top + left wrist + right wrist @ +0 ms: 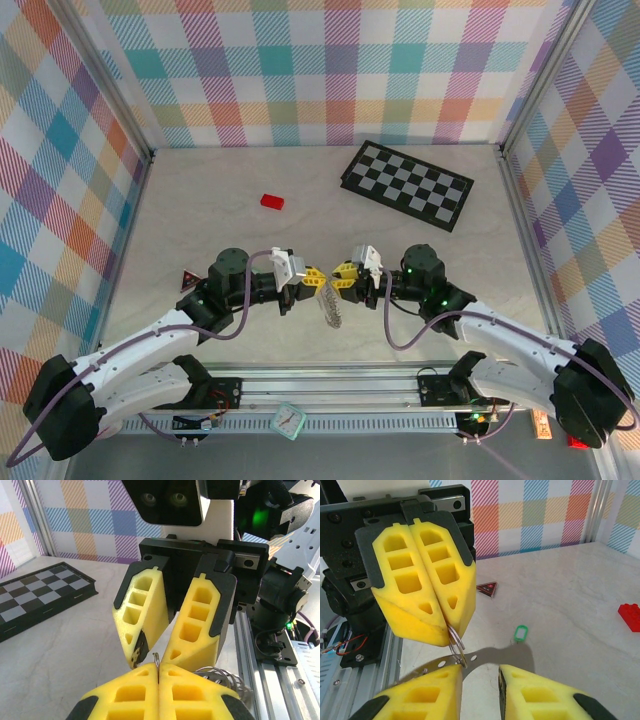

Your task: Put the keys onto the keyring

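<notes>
My left gripper point(318, 279) point(158, 674) is shut on the keyring point(157, 659), a thin silvery ring point(455, 639) that sticks out of its yellow pads. A flat silvery strip with holes point(487, 656) hangs at the ring and dangles between the grippers point(331, 306). My right gripper point(342, 279) point(481, 675) faces the left one tip to tip and is open, its left fingertip point(451, 672) right at the ring. A mint green key point(520, 633) lies on the table beneath. The blue key is out of view.
A red block point(272, 201) lies at mid-left and a black-and-white checkerboard point(407, 185) at the back right. A dark red triangle point(188, 281) sits beside the left arm. The aluminium rail point(330, 385) runs along the near edge.
</notes>
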Controlling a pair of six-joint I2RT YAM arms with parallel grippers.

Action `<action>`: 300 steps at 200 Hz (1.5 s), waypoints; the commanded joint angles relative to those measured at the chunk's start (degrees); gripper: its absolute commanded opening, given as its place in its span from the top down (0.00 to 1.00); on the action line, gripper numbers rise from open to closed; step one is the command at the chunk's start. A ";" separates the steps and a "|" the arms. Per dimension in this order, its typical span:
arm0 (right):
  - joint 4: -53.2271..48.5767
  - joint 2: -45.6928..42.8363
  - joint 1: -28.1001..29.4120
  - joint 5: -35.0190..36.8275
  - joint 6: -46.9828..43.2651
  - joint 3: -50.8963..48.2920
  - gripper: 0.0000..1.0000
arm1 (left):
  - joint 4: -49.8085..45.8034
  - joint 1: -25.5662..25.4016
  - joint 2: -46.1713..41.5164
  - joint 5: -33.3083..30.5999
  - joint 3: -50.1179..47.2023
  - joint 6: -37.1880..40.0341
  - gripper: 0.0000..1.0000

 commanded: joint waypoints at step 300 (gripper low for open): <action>-43.81 6.95 3.51 4.57 -25.31 24.32 1.00 | -17.65 0.49 3.27 -4.28 8.48 12.61 0.70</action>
